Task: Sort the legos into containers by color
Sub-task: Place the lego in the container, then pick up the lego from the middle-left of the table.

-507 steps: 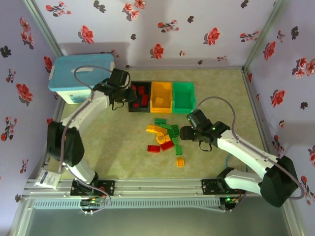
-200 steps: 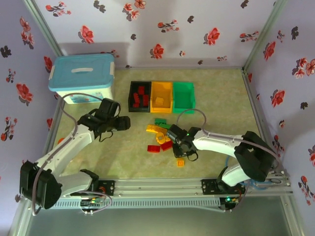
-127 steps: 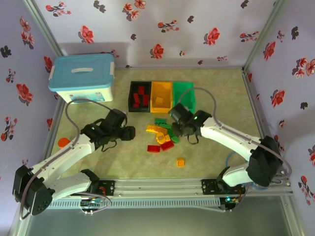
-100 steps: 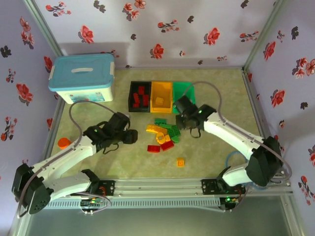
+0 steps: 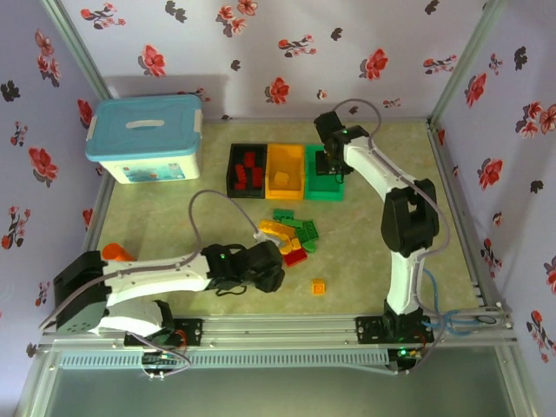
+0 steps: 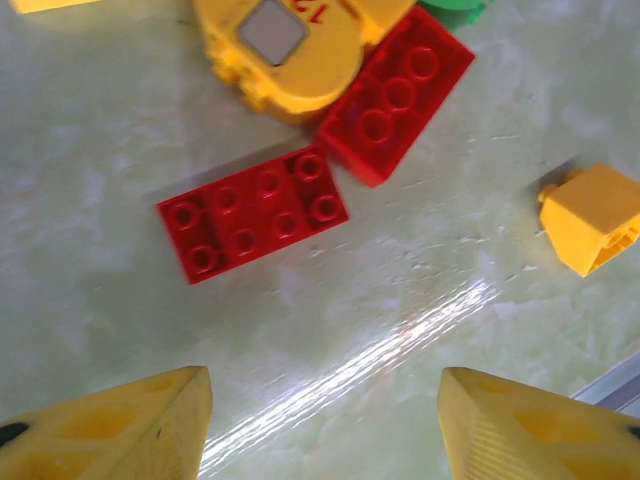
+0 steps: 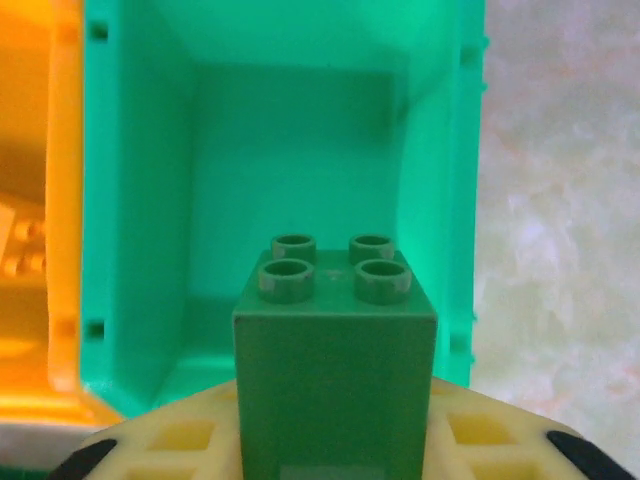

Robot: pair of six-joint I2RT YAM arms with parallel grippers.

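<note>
My right gripper [image 5: 328, 165] hangs over the green bin [image 5: 324, 187], letting go of a green lego [image 7: 335, 360] whose studs face the bin's [image 7: 300, 130] inside. The black bin [image 5: 247, 170] holds red legos, and the orange-yellow bin [image 5: 285, 170] stands between the other two. A pile of red, yellow and green legos [image 5: 291, 236] lies mid-table. My left gripper [image 5: 269, 276] is open at the pile's near-left side. Beyond its tips [image 6: 325, 420] lie a red flat lego [image 6: 255, 212], a second red one [image 6: 398, 95] and a yellow piece [image 6: 285, 45].
A lone orange-yellow lego [image 5: 319, 286] sits nearer the front, also at the right in the left wrist view [image 6: 595, 217]. A white box with a light-blue lid [image 5: 146, 139] stands at the back left. A small orange object [image 5: 113, 253] lies by the left edge.
My right arm has swung from the pile back over the green bin, carrying the green lego. My left arm has moved right and nearer, to the pile's front-left side.
</note>
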